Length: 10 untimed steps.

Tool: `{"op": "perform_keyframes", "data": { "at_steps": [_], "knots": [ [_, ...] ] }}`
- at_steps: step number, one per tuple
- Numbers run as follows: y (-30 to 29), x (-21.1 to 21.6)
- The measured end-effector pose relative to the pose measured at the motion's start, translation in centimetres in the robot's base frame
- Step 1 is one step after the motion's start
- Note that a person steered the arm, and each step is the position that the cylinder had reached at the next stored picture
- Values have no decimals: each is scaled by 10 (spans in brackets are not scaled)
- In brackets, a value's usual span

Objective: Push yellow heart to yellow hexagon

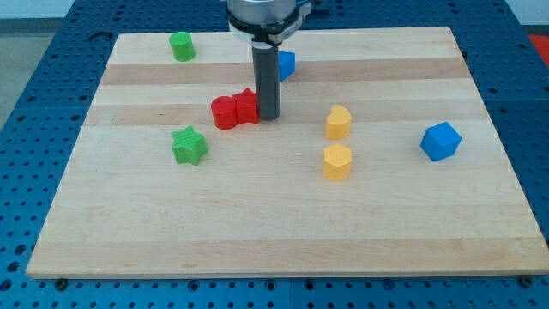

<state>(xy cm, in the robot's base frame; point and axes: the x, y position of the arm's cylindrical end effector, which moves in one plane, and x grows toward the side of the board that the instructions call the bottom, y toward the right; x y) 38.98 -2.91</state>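
The yellow heart [339, 122] lies right of the board's middle. The yellow hexagon [337, 161] lies just below it, a small gap between them. My tip [269, 116] rests on the board to the left of the yellow heart, apart from it, and right against the right side of a red star block [247, 105]. A red round block [225, 112] touches the red star on its left.
A green star [190, 145] lies lower left of the red blocks. A green block [181, 46] sits at the top left. A blue block [286, 64] is partly hidden behind the rod. A blue cube [441, 142] lies at the right. The wooden board [274, 249] ends near every view edge.
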Motion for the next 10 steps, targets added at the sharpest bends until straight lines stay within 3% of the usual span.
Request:
{"op": "perform_keyframes", "data": {
  "at_steps": [3,7,10],
  "knots": [
    [35,0],
    [35,-41],
    [49,-41]
  ]
}}
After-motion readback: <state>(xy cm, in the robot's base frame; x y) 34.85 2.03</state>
